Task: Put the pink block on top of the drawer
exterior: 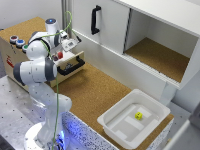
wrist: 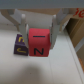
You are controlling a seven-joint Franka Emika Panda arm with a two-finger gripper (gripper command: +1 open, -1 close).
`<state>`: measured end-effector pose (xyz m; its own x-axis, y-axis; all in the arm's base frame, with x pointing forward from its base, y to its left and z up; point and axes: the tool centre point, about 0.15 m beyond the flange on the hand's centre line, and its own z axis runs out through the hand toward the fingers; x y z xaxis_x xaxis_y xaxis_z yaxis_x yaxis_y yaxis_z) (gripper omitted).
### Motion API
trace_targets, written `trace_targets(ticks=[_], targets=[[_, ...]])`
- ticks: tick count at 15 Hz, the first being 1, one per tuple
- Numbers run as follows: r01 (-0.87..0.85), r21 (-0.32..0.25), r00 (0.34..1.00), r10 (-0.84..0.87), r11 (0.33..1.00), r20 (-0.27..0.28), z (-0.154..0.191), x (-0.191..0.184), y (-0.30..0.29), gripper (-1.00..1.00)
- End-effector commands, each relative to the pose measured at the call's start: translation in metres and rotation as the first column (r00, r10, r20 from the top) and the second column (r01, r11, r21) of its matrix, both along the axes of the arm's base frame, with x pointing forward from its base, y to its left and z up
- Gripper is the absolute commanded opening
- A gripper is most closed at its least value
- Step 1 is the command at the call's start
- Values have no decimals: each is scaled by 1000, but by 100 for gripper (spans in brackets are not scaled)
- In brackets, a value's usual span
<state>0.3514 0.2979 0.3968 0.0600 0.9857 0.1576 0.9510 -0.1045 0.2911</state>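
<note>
gripper (wrist: 39, 31) clamped on block (wrist: 39, 43) | purple block (wrist: 20, 46) touching beside it | grasp done | left: lift from drawer (exterior: 70, 62), place on top

The pink block (wrist: 39, 42) between my fingers (wrist: 22, 25) looks like smooth painted wood or plastic, matt, with black letters on its faces. Just beside it, a purple block (wrist: 20, 45) has the same dull finish, with yellow markings. My fingers look like pale, smooth plastic or metal; I cannot tell which. Below my gripper (exterior: 64, 50), the drawer (exterior: 70, 64) is light, unvarnished-looking wood with a glossy black bar handle (exterior: 71, 68). The cabinet top (exterior: 25, 27) behind me is brown, grainy and cork-like. My arm (exterior: 37, 60) is glossy white plastic shell.
</note>
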Motion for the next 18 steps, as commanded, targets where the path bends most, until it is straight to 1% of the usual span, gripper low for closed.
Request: trace_targets(ticks=[1,2,3,5,6,10,13,15,16,17,18], targets=[[-64,19,998,64,998,-13,23,13,-2,-100],[-72,14,997,72,997,-22,26,14,1,-100],[-69,-7,997,69,998,-22,28,14,5,-100],[-54,-63,999,54,997,2,38,12,21,-100],[-42,-72,999,42,997,2,44,11,32,-100],[-17,-55,1000,17,998,-8,66,-3,83,-100],[-17,-24,999,16,1000,-42,81,-19,124,-100],[-33,-16,997,32,999,-64,84,-28,144,-100],[-30,-5,996,30,1000,-87,85,-31,154,-100],[-44,-12,993,42,999,-106,83,-35,163,-100],[-61,-23,992,58,998,-112,80,-39,172,-100]])
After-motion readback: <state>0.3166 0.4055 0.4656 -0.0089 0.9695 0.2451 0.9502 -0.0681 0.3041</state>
